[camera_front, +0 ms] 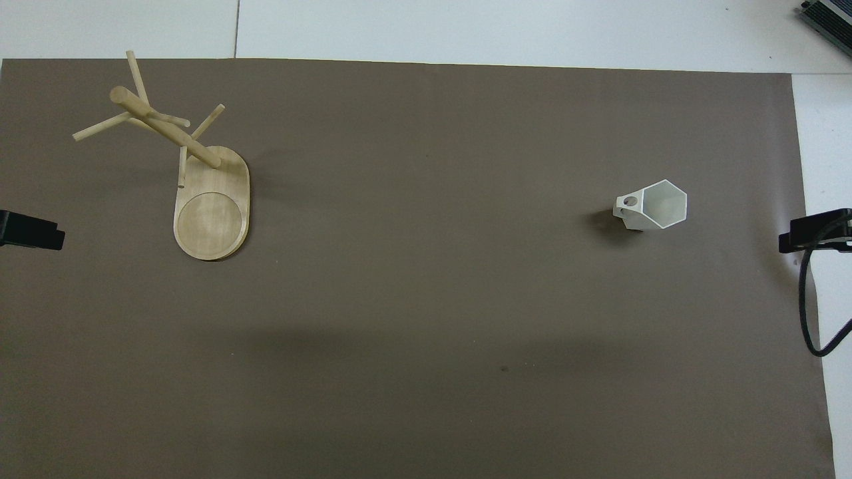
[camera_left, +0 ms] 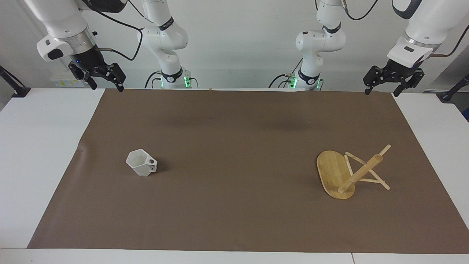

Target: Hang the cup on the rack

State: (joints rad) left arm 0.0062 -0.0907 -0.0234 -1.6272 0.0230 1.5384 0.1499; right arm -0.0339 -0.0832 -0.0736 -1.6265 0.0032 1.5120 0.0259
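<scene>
Brown paper mat (camera_left: 238,154) covering most of the white surface (camera_left: 40,146).

White faceted cup (camera_left: 141,163): lower left of centre in the facing view, right of centre in the overhead view (camera_front: 652,205). Upright on the mat, hexagonal rim up, blocky handle with its round hole turned toward frame centre. Nothing touches it.

Bamboo mug rack (camera_left: 348,174): lower right in the facing view, upper left in the overhead view (camera_front: 213,206). Oval base flat on the mat; round post and thin crossing pegs bare. Well apart from the cup.

Left hand (camera_left: 388,86): upper right of the facing view, raised over the mat's top right corner; fingers spread wide, holding nothing. This arm waits.

Right hand (camera_left: 106,82): upper left of the facing view, raised over the mat's top left corner; fingers spread wide, holding nothing.
</scene>
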